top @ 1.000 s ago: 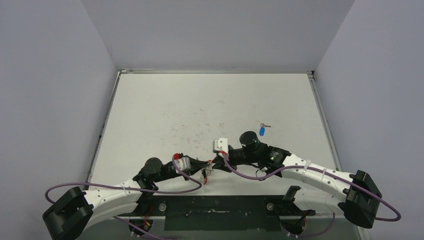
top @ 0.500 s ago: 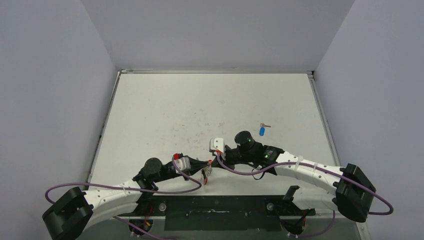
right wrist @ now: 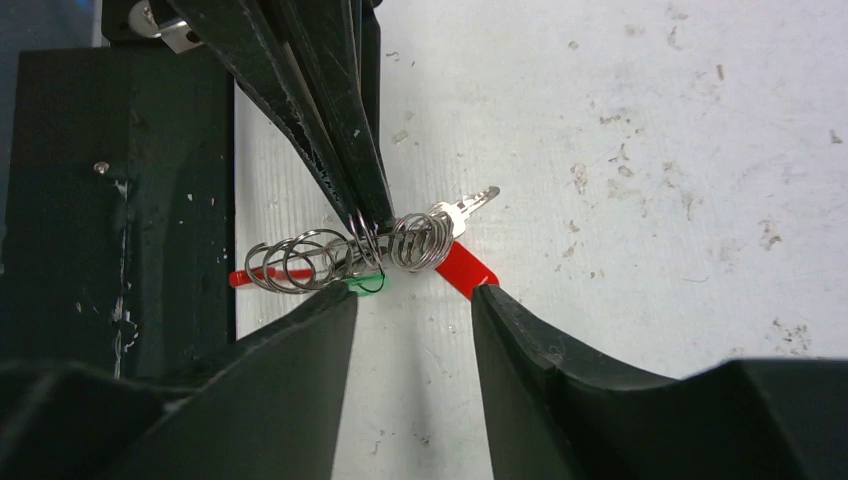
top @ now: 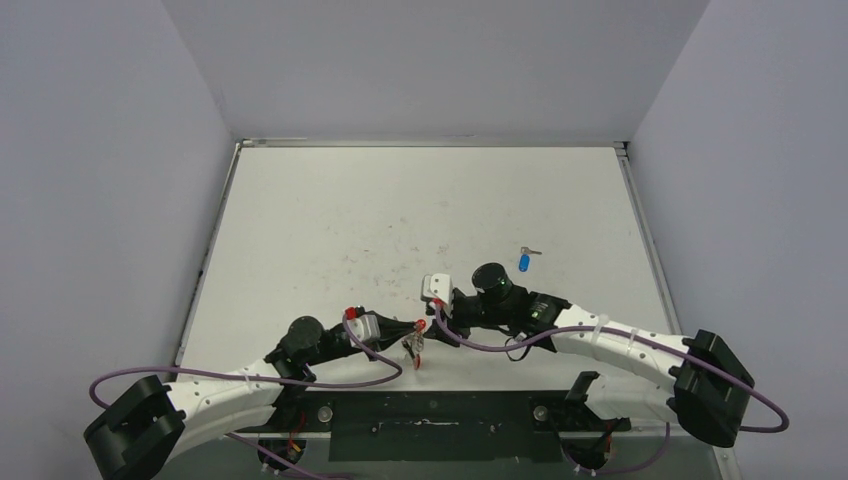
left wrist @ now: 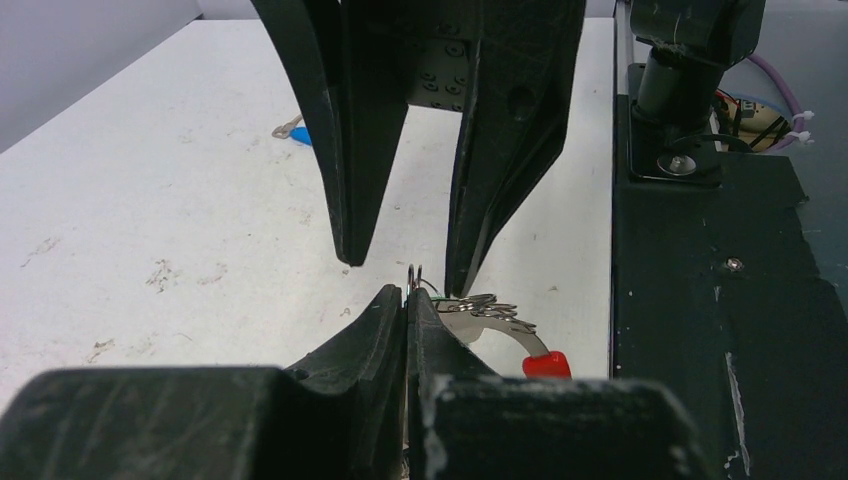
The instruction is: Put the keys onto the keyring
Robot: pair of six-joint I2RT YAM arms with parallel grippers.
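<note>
The left gripper (left wrist: 407,298) has its black fingers pressed together, pinching a loop of the thin, silvery coiled-wire keyring (right wrist: 298,262), which is held at its tips. In the right wrist view the coils stretch to both sides of those tips, and a short red piece shows at the end nearer the black base plate (right wrist: 110,200). A small green plastic-capped key (right wrist: 364,284) sits just beside the left tips, touching the coils, next to one finger of the right gripper; only its green head is clear. A red-headed silver key (right wrist: 466,270) lies against the coils on the other side of the tips. A toothed silver blade juts out beyond them, and I cannot tell which head it belongs to. The right gripper (left wrist: 403,275) faces the left one with its jaws spread, one finger on each side of the pinched wire, near it but not clamped on it. Well beyond the right gripper, on the scuffed white table (top: 400,220), the small blue-capped silver key (top: 524,262) lies flat
</note>
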